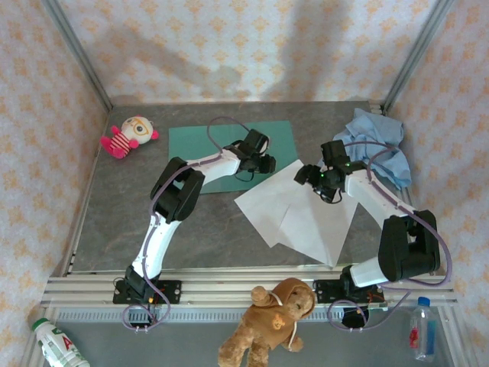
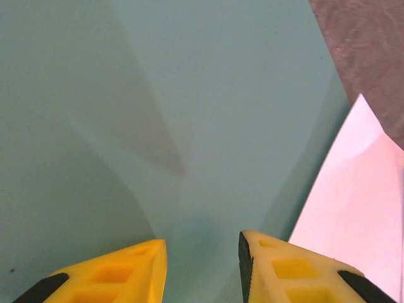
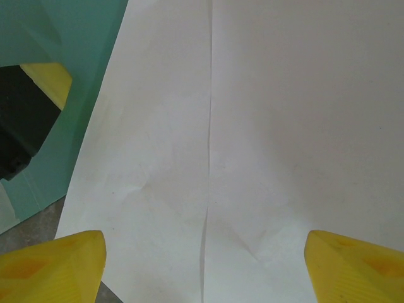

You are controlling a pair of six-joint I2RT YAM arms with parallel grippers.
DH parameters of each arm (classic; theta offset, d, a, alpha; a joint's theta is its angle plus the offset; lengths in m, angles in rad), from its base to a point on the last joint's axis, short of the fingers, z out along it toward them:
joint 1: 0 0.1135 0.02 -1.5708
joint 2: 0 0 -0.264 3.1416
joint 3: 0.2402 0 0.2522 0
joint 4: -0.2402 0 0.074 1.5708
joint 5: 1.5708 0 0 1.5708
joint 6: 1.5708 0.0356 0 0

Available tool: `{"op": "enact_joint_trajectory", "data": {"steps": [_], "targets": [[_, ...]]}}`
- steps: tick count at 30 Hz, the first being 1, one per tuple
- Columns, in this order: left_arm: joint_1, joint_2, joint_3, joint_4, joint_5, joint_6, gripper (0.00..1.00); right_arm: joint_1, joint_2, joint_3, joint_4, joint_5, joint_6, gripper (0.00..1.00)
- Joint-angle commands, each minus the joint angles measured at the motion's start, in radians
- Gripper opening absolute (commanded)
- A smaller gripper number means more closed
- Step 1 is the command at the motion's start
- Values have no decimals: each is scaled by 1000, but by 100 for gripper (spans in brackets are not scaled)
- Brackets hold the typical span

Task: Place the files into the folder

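- So, the green folder (image 1: 191, 141) lies flat at the back of the grey table (image 1: 114, 229), a bit left of centre. The left arm reaches across its right half.
- The left end effector (image 2: 202, 252) hangs over the folder near its right edge. From the left wrist camera, its yellow fingers (image 2: 120, 271) have a narrow gap between them. All I can see in that gap is the folder's surface below, so it's slightly open with nothing in it. I can't tell whether the tips touch the folder.
- The two white paper sheets (image 1: 302, 218) lie overlapping in the middle of the table, turned at an angle to its edges. Their top corner comes right up to the folder's right edge. I can't say if it laps onto it.
- The right end effector (image 3: 205, 268) is above the upper part of the sheets, fingers spread wide. There's only bare paper under the gap, and it isn't gripping anything.
- A light blue cloth (image 1: 382, 145) is bunched in the back right corner, behind the right arm.
- A little pink striped doll (image 1: 128, 136) lies at the back left, just beside the folder.
- A brown teddy bear (image 1: 275, 317) sits at the front rail between the arm bases.
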Motion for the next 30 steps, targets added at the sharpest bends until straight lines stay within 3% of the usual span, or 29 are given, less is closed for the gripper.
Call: {"op": "enact_joint_trajectory", "data": {"steps": [1, 10, 13, 18, 24, 30], "targets": [[-23, 43, 29, -26, 29, -10, 35, -13, -35, -18, -29, 38, -18, 82], [-30, 31, 101, -140, 2, 44, 34, -16, -31, -49, -10, 29, -12, 82], [-28, 6, 149, -221, -41, 71, 43, -16, -31, -56, -4, 33, -8, 82], [-24, -49, 208, -326, -92, 109, 48, -18, -44, -71, 2, 38, 1, 82], [-44, -132, 175, -367, -54, 103, 51, -85, -103, -149, 36, 10, 26, 81], [-87, -187, 79, -339, 58, 51, 54, -162, -157, -205, 1, 1, 20, 80]]}}
